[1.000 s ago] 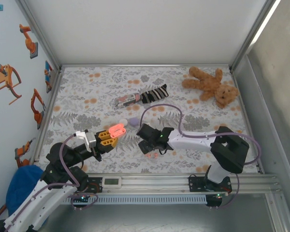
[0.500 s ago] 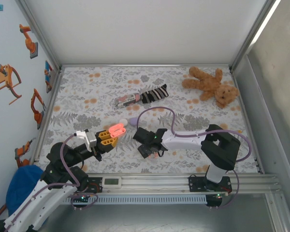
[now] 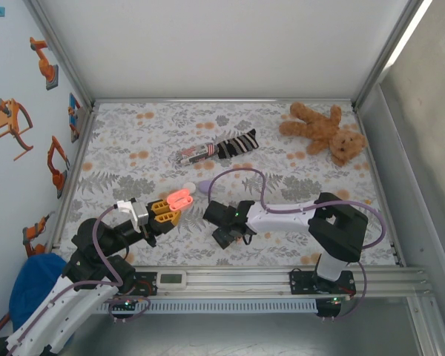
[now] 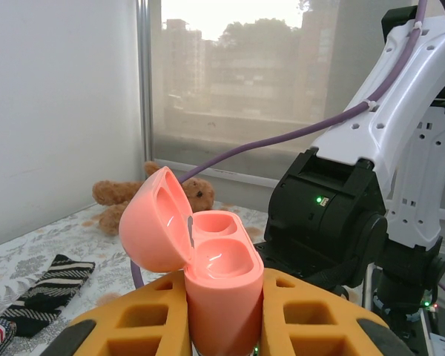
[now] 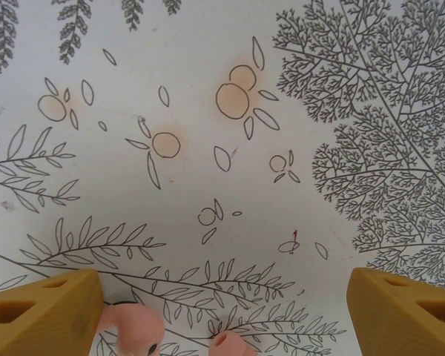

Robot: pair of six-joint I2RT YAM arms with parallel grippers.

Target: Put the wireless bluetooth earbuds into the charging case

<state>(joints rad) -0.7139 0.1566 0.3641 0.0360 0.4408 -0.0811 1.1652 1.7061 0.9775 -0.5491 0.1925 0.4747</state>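
A coral-pink charging case stands upright with its lid flipped open and both wells empty; my left gripper is shut on its body. In the left wrist view the case rises between the yellow fingers of the left gripper. My right gripper hangs low over the floral mat, right of the case, open. Its yellow fingertips stand wide apart around the right gripper's gap. Two coral earbuds lie on the mat there: one earbud beside the left fingertip, another earbud near the middle.
A teddy bear lies at the far right of the mat. A striped sock and a small striped item lie at the back centre. A lilac object sits just behind the case. The right arm's purple cable loops above it.
My right gripper has slid a little towards the near edge, ending over the earbuds. The left arm and the open case have stayed still.
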